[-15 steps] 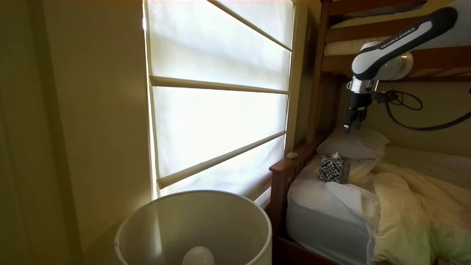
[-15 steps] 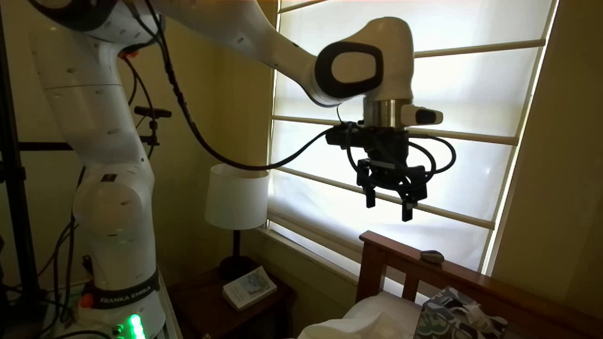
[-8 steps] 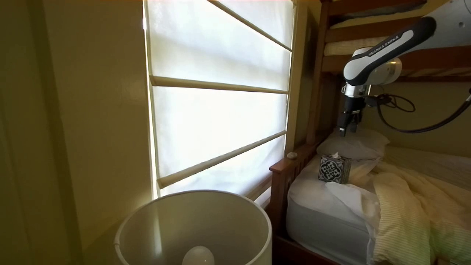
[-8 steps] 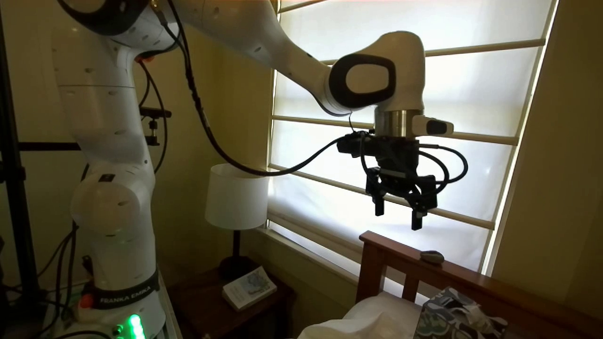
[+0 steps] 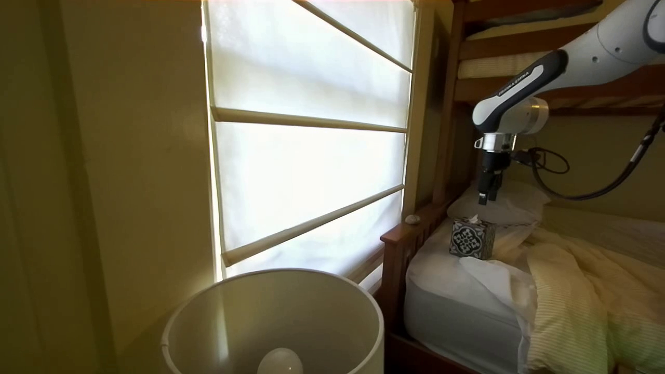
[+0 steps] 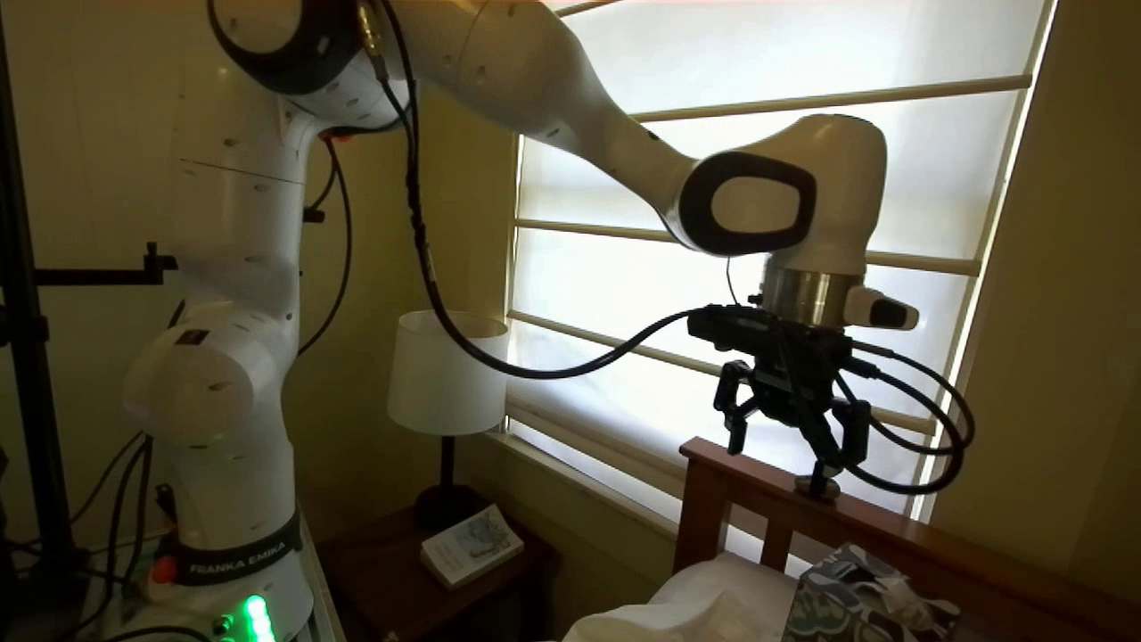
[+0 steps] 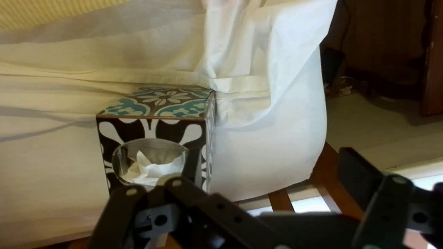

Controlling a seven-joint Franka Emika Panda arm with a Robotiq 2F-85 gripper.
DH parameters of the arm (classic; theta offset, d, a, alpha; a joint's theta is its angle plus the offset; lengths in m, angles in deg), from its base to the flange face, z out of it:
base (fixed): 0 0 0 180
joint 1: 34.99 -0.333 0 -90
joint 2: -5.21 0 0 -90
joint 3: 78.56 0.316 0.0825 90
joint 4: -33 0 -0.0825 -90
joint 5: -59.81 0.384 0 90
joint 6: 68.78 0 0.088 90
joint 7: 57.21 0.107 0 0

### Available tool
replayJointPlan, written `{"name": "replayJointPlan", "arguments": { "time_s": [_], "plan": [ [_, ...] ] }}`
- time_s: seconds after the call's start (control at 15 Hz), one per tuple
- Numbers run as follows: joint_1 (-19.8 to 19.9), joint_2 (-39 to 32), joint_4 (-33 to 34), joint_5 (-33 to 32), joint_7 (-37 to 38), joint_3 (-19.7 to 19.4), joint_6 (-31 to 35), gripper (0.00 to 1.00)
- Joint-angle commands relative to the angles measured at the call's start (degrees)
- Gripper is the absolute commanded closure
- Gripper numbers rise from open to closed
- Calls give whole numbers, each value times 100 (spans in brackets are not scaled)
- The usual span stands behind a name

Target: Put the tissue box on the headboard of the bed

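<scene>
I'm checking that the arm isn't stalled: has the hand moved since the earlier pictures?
Yes: judged against the headboard in an exterior view, the hand has moved down and toward picture right, now appearing closer to it.

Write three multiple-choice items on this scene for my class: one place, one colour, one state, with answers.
1. Where is the tissue box?
A) On the headboard
B) On the mattress
C) On the nightstand

2. What colour is the lampshade?
A) Red
B) Blue
C) White

3. How are the fingers?
A) Apart, holding nothing
B) Shut on the tissue box
C) Shut, holding nothing

1 B: an exterior view shows it resting there.
2 C: an exterior view shows it white.
3 A: an exterior view shows a bare gap between them.
</scene>
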Motion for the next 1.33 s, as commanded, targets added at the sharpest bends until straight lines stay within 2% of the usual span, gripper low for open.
{"name": "replayJointPlan", "arguments": {
  "time_s": [0.0,0.13,0.4,0.93,1.27],
  "plan": [
    [264,-150,162,-13,22,237,-66,0],
    [291,-288,287,-14,31,261,-102,0],
    [455,-1135,1018,125,346,437,-160,0],
    [672,-2399,2336,-111,1446,888,-249,0],
    [750,-2654,2430,-347,1797,889,-150,0]
  ]
}}
